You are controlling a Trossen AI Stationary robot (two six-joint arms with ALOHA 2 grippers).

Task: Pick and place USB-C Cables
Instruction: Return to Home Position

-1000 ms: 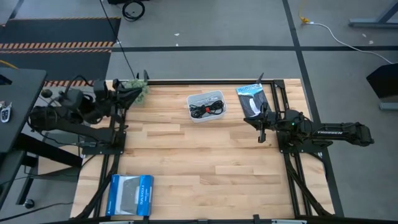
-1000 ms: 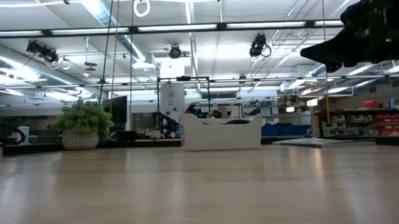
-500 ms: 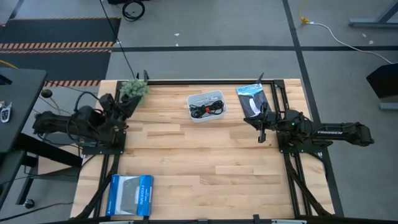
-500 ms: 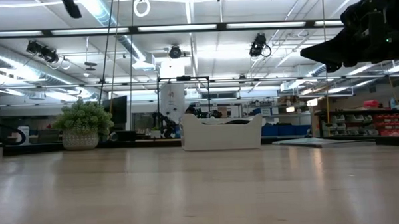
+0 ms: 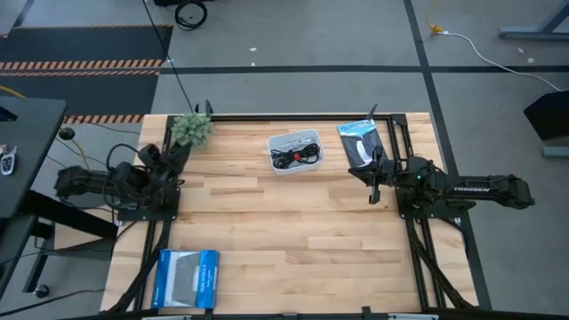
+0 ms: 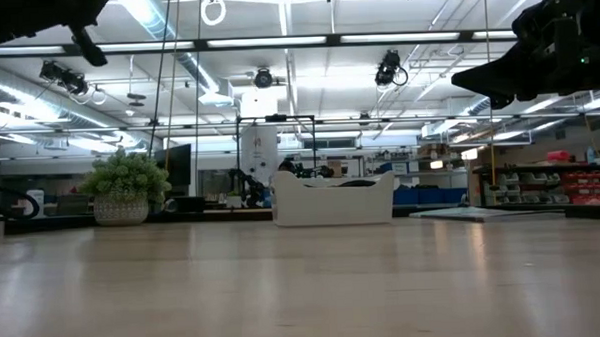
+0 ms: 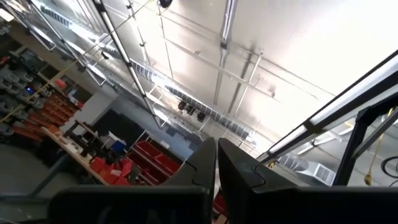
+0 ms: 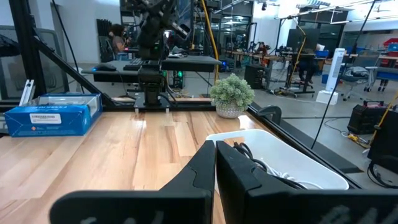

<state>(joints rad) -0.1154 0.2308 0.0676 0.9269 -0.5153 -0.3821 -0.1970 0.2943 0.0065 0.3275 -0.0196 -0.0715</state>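
USB-C cables (image 5: 295, 156) lie heaped in the white bin (image 6: 331, 205) at the table's (image 5: 293, 231) 12 o'clock edge, while the left gripper (image 7: 216, 142) at 10 o'clock, tipped toward the ceiling, and the right gripper (image 8: 216, 144) at 2 o'clock are both clenched on nothing.

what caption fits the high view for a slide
USB-C cables in the white bin, left gripper and right gripper shut, apart from it
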